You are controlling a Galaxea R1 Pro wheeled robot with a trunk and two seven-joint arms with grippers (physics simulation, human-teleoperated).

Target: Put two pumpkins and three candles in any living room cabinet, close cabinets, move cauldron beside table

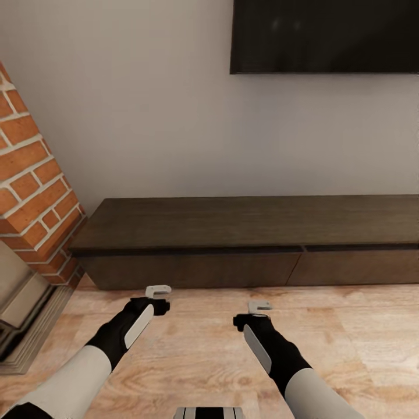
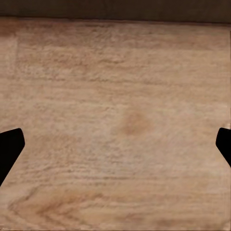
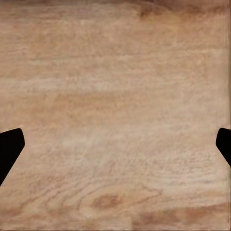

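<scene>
cabinet (image 1: 250, 241) — lying long and dark against the wall ahead of me, front panels sitting flush. my left gripper (image 1: 157, 298) and right gripper (image 1: 259, 311) are hovering over the plank floor (image 1: 192, 343) just before it — both are gaping wide, fingers (image 2: 9, 147) spread, holding nothing. brick chimney (image 1: 35, 186) is standing at my left.

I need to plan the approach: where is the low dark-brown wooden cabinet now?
In the head view, the low dark-brown wooden cabinet stands against the wall ahead, under the black screen, right of the red brick chimney.
</scene>
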